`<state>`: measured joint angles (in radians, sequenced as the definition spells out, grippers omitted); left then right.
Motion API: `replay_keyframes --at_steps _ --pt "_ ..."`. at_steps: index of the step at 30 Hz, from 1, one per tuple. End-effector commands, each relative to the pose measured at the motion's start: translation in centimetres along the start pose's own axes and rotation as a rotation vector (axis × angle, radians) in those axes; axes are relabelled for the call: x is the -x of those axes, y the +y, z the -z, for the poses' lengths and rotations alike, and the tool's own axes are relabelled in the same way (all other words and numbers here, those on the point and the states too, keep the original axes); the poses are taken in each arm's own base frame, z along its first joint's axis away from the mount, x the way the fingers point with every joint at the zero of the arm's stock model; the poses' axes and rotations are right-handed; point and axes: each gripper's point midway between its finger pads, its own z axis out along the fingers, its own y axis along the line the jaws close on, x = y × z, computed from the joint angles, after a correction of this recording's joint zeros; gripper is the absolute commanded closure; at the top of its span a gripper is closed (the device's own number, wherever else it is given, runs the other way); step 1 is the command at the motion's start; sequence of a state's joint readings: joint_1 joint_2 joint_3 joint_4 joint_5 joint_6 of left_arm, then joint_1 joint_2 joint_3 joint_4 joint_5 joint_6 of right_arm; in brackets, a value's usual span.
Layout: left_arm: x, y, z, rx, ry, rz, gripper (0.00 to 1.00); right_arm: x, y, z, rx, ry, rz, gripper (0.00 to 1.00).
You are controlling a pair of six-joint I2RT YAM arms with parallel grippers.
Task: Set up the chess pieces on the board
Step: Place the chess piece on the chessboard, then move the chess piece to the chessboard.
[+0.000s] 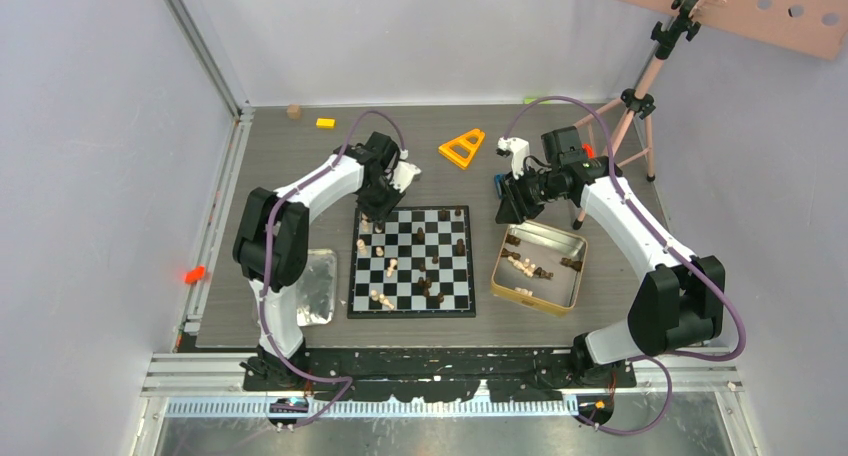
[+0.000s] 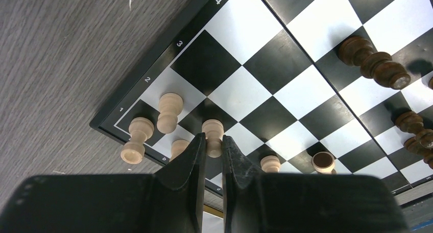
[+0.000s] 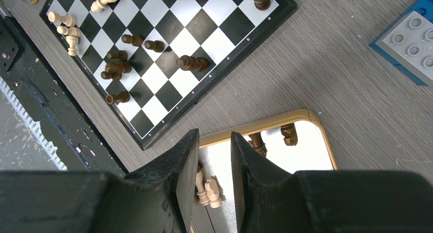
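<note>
The black-and-white board (image 1: 440, 276) lies between the arms with several chess pieces scattered on it, some standing, some fallen. My left gripper (image 2: 213, 137) is at the board's far left corner (image 1: 378, 216), shut on a light tan pawn (image 2: 213, 126) that stands on a square there. Other tan pawns (image 2: 169, 110) stand beside it, and dark pieces (image 2: 375, 64) lie further along the board (image 2: 240, 95). My right gripper (image 3: 214, 136) hangs open and empty over the gold-rimmed tin (image 3: 265, 121). In the tin lie tan pieces (image 3: 209, 189) and dark pieces (image 3: 289, 133).
The tin (image 1: 575, 276) sits right of the board, a silver tray (image 1: 318, 286) left of it. Behind are an orange triangle (image 1: 462, 148), a yellow brick (image 1: 326, 122), a blue and grey toy brick (image 3: 408, 39) and a tripod (image 1: 635, 101).
</note>
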<state>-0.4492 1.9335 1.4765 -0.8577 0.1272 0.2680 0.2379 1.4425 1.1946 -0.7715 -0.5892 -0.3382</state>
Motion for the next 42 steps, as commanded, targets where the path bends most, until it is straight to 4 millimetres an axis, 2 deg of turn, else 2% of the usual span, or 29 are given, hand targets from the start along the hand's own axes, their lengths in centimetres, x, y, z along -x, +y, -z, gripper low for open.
replay_keyframes --at_steps 1,7,13,18,23,28,36,40,42 --pt "1.2 0.8 0.9 0.03 -0.032 0.008 0.84 0.6 0.0 0.1 0.011 -0.027 0.025 0.65" --pt "1.4 1.2 0.9 0.05 -0.04 0.008 0.75 0.6 0.1 0.1 0.013 -0.027 0.023 0.65" --pt "1.8 0.8 1.9 0.039 -0.062 0.01 0.65 0.6 0.1 0.2 0.014 -0.026 0.022 0.65" --pt "2.6 -0.2 4.5 0.01 -0.132 0.004 0.56 0.6 0.1 0.2 0.016 -0.027 0.024 0.65" --pt "2.5 -2.8 7.2 -0.08 -0.199 -0.032 0.49 0.6 0.2 0.3 0.015 -0.029 0.024 0.65" --pt "-0.2 -5.9 8.1 -0.141 -0.217 -0.143 0.48 0.7 0.4 0.4 0.024 -0.035 0.028 0.64" --pt "-7.3 -10.5 9.2 -0.273 -0.149 -0.346 0.47 0.6 0.5 0.1 0.043 -0.029 0.025 0.64" --pt "-10.0 -11.8 7.5 -0.248 -0.063 -0.449 0.46 0.5 0.6 0.1 0.048 -0.027 0.026 0.64" --pt "-10.8 -12.2 6.6 -0.249 -0.029 -0.473 0.46 0.5 0.7 0.2 0.047 -0.027 0.029 0.64"
